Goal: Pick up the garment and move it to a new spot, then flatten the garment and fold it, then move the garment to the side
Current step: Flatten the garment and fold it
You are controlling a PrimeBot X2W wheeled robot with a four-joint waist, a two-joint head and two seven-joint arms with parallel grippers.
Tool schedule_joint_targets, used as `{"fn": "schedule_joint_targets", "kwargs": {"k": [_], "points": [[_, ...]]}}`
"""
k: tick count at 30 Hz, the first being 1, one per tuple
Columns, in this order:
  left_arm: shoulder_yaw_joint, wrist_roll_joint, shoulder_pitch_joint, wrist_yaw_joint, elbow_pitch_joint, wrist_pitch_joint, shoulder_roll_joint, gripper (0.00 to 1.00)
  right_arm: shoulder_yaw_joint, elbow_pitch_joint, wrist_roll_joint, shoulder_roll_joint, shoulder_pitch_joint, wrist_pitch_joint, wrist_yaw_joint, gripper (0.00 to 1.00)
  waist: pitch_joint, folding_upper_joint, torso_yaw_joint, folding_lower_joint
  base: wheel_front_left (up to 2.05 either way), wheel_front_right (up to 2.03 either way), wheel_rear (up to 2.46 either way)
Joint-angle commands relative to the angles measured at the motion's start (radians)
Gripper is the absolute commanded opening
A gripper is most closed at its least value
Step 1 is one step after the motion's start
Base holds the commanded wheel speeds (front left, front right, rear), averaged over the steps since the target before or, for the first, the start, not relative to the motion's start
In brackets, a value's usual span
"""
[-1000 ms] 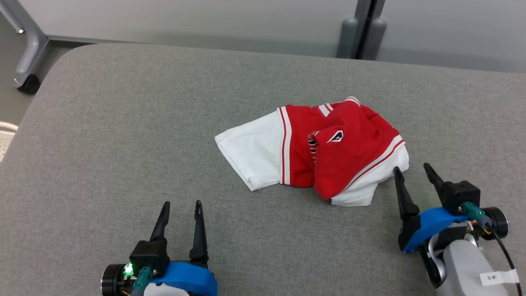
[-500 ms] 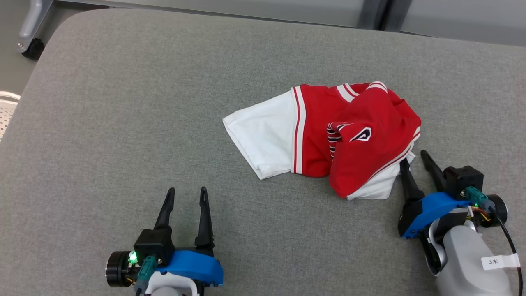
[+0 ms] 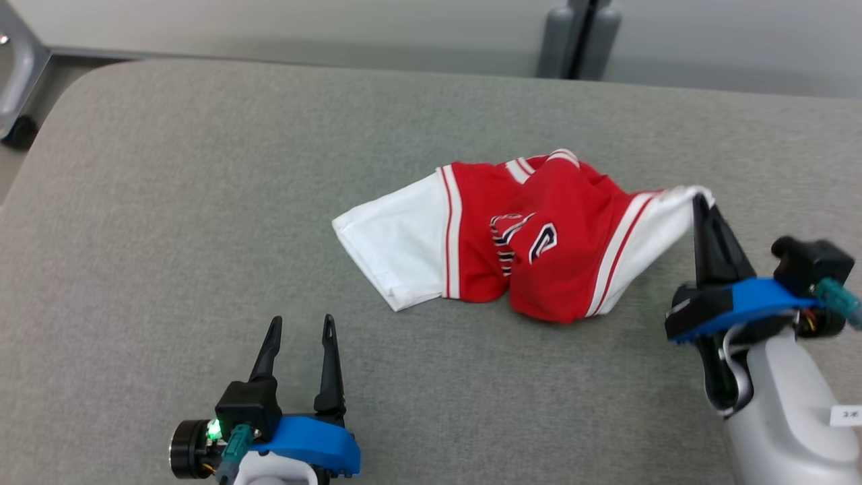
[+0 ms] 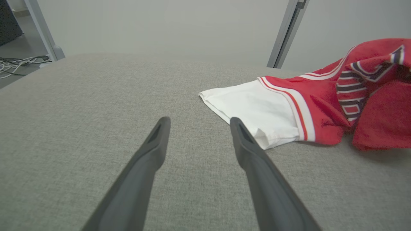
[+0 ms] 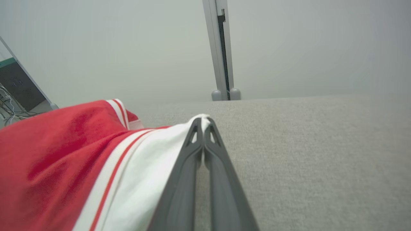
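A red and white garment lies crumpled on the grey padded table, a white sleeve spread to its left. My right gripper is shut on the white edge at the garment's right end and holds it lifted off the table. In the right wrist view the closed fingers pinch that white hem, and red cloth hangs to their left. My left gripper stands open near the table's front, apart from the garment. Its wrist view shows the white sleeve just right of the open fingertips.
Beyond the table's far edge stands a grey partition post. A frame leg with a caster is off the far left corner. Cables lie on the floor left of the table.
My right gripper has shut on the garment's white right edge and raised it up and to the right, stretching the cloth. The head camera has shifted. The left gripper stays put.
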Motion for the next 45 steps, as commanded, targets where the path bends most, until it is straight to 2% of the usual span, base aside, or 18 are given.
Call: {"fn": "schedule_joint_targets", "kwargs": {"k": [1, 6, 11, 17, 21, 26, 29, 32, 36, 40, 45], "points": [[0.006, 0.002, 0.004, -0.003, 0.004, -0.003, -0.001, 1.0, 0.008, -0.027, 0.029, 0.006, -0.029, -0.001, 0.0, 0.0, -0.045, -0.0002, -0.046, 0.0, 0.0, 0.0, 0.0], [0.006, -0.006, 0.022, -0.02, 0.025, -0.003, 0.0, 1.0, 0.099, -0.154, 0.17, 0.013, -0.112, -0.002, 0.0, 0.0, -0.119, -0.0002, -0.095, 0.0, 0.0, 0.0, 0.0], [-0.004, -0.022, 0.036, -0.029, 0.041, -0.003, -0.001, 1.0, 0.225, -0.221, 0.262, -0.003, -0.231, -0.002, 0.0, 0.0, -0.172, -0.0002, -0.096, 0.0, 0.0, 0.0, 0.0], [-0.025, -0.041, 0.064, -0.041, 0.069, -0.003, -0.001, 1.0, 0.368, -0.183, 0.28, 0.014, -0.39, -0.002, 0.0, 0.0, -0.21, -0.0002, -0.023, 0.0, 0.0, 0.0, 0.0], [-0.036, -0.06, 0.081, -0.039, 0.087, -0.003, 0.0, 1.0, 0.402, -0.114, 0.259, 0.033, -0.487, -0.002, 0.0, 0.0, -0.223, -0.0002, 0.05, 0.0, 0.0, 0.0, 0.0], [-0.054, -0.074, 0.098, -0.038, 0.1, -0.003, -0.001, 1.0, 0.365, -0.036, 0.239, 0.049, -0.589, -0.002, 0.0, 0.0, -0.231, -0.0002, 0.12, 0.0, 0.0, 0.0, 0.0], [-0.059, -0.075, 0.106, -0.038, 0.107, -0.003, -0.001, 1.0, 0.328, -0.026, 0.26, 0.047, -0.631, -0.002, 0.0, 0.0, -0.236, -0.0002, 0.134, 0.0, 0.0, 0.0, 0.0], [-0.048, -0.077, 0.11, -0.033, 0.109, -0.003, -0.001, 1.0, 0.254, 0.013, 0.216, 0.047, -0.655, -0.002, 0.0, 0.0, -0.24, -0.0002, 0.132, 0.0, 0.0, 0.0, 0.0], [-0.038, -0.071, 0.103, -0.035, 0.102, -0.003, -0.001, 1.0, 0.118, 0.109, 0.056, 0.046, -0.645, -0.002, 0.0, 0.0, -0.225, -0.0002, 0.109, 0.0, 0.0, 0.0, 0.0], [-0.048, -0.073, 0.079, -0.031, 0.092, -0.003, -0.001, 1.0, -0.028, 0.222, -0.158, -0.022, -0.572, -0.002, 0.0, 0.0, -0.195, -0.0002, 0.088, 0.0, 0.0, 0.0, 0.0], [-0.062, -0.078, 0.062, -0.027, 0.087, -0.003, -0.001, 1.0, -0.202, 0.322, -0.326, -0.094, -0.439, -0.002, 0.0, 0.0, -0.159, -0.0002, 0.066, 0.0, 0.0, 0.0, 0.0]]}}
